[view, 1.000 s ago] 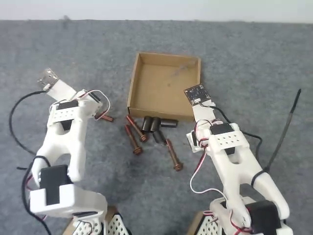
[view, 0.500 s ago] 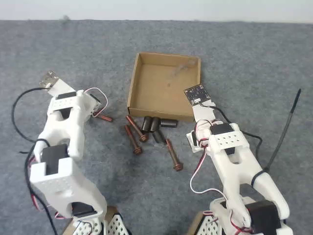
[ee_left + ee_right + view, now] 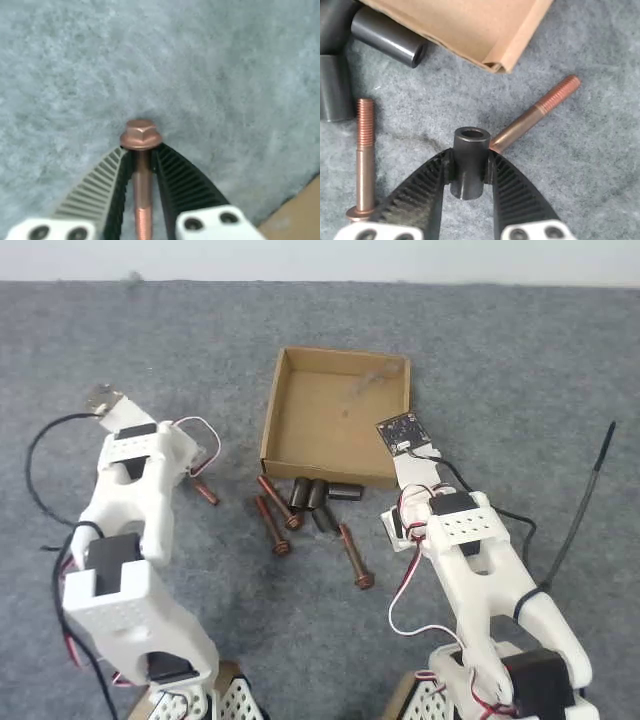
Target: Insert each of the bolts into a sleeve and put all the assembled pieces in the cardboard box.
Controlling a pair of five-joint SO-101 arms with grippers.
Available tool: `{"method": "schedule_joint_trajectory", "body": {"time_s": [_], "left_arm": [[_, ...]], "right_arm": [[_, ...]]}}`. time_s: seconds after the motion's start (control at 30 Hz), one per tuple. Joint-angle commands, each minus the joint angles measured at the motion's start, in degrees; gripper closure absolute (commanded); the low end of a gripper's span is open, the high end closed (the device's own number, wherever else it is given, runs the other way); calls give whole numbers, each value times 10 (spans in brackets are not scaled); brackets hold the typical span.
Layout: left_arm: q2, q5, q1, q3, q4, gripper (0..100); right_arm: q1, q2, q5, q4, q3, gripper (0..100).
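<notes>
My left gripper (image 3: 141, 152) is shut on the shank of a copper bolt (image 3: 140, 135), whose hex head sticks out past the fingertips over the grey carpet. From above, this bolt (image 3: 205, 490) sits left of the cardboard box (image 3: 270, 420). My right gripper (image 3: 470, 161) is shut on a black sleeve (image 3: 469, 150) with its open bore facing away from the wrist, close to the box corner (image 3: 510, 45). Loose black sleeves (image 3: 320, 494) and three bolts (image 3: 273, 524) lie in front of the box.
A further bolt (image 3: 535, 112) lies on the carpet just behind the held sleeve. Another bolt (image 3: 364, 160) and two sleeves (image 3: 387, 35) lie beside the right gripper. Cables trail from both arms. Open carpet stretches left of the left arm and right of the box.
The left arm has drawn back. Its bolt has swung from pointing right to slanting down and sits slightly lower. The right arm and loose parts have not moved.
</notes>
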Motion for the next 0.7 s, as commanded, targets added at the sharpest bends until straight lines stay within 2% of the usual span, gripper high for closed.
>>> {"method": "schedule_joint_trajectory", "body": {"time_s": [0.0,0.43,0.67], "left_arm": [[-44,-56,26,-13,34,989],[-139,-251,110,84,5,988],[-137,-263,114,83,5,987]], "right_arm": [[-4,-27,8,-10,-3,992],[-4,-27,8,-10,-3,992],[-4,-27,8,-11,1,992]]}}
